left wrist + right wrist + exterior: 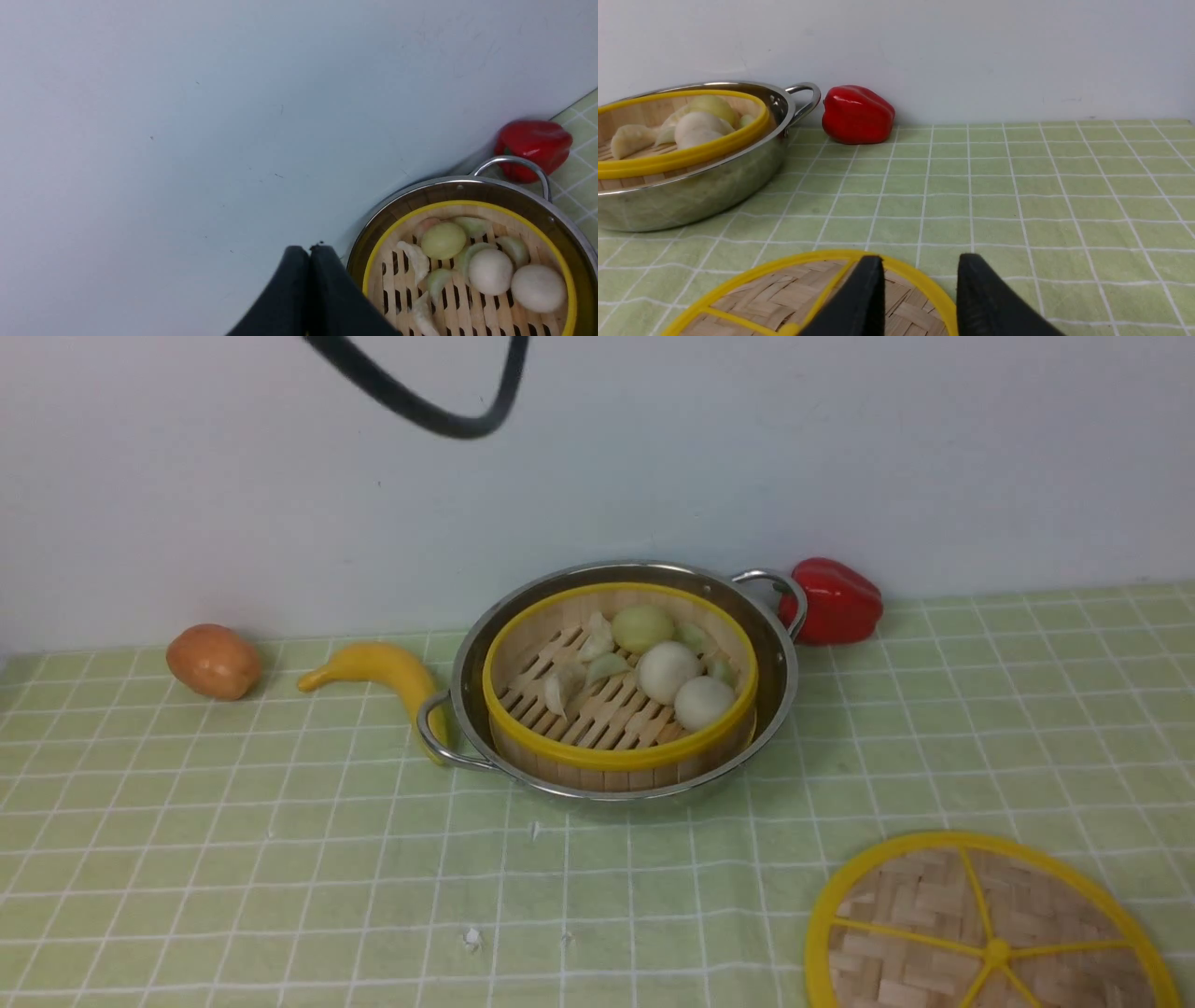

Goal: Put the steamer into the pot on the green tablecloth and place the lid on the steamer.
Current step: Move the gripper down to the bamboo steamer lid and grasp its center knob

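1. My left end effector has its two smooth dark fingers pressed flat together, with nothing between them. It hangs high above the table, against the plain pale wall.
2. My right end effector has its tapered dark fingers parted. They hover over the near rim of the flat round woven-bamboo lid and grip nothing.
3. The round bamboo steamer, with its slatted floor and glossy yellow rims, sits inside the wide, shallow, mirror-bright steel pot. Smooth pale buns and crimped dumplings lie in it, uncovered.
4. The pot stands on the pale green tablecloth, gridded in white, which covers the bench.
5. The lid lies flat on that cloth, well apart from the pot, on my right and nearer to me. Yellow spokes meet at its knob.
6. A glossy red bell pepper sits just behind the pot's right loop handle. A curved yellow banana touches the left handle.
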